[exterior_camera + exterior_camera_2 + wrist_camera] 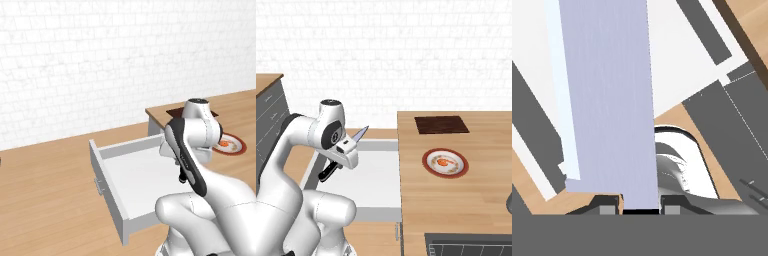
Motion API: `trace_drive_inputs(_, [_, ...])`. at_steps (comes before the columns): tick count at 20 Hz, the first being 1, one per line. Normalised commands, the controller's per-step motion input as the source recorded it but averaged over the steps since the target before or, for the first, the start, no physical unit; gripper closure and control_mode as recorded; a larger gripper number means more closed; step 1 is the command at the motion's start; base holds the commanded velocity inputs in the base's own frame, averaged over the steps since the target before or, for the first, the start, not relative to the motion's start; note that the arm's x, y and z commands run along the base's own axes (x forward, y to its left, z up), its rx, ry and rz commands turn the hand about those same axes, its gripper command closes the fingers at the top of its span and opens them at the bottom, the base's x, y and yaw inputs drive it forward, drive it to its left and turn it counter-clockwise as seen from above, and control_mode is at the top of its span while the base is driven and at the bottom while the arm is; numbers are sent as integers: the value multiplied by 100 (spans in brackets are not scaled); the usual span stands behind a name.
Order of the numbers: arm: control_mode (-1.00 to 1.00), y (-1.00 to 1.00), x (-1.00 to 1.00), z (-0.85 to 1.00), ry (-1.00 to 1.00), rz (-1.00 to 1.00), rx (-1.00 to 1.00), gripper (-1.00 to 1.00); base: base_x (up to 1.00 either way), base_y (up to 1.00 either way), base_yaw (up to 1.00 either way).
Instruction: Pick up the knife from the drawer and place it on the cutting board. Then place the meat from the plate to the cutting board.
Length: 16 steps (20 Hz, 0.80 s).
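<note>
Hand view, knife [607,100] blade clamped between fingertips [607,205]

Your arm [311,165] is a white Franka Panda — smooth, glossy, rounded shells with no cables or screws showing. At each joint you'll see dark bands: a black strip curves along the forearm link at about 4 o'clock in the left base view, and a dark ring with a grey disc sits on the wrist housing in the right base view. The wrist ends in a flat grey cap. The gripper [641,206] carries two small dark fingertips [607,205] with grey pads — squat, blocky shapes.
</note>
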Motion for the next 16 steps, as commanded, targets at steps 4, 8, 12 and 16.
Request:
trace_drive_inputs(4, [-100, 0, 0, 0, 0, 0, 0, 100, 0, 0, 0])
trace_drive_inputs(8, [100, 8, -14, 0, -1, 1, 0, 100, -19, 12, 0])
trace_drive_inputs(12, [100, 0, 0, 0, 0, 0, 0, 100, -90, 73, 0])
trace_drive_inputs(16, [100, 0, 0, 0, 0, 0, 0, 100, -54, 100, 0])
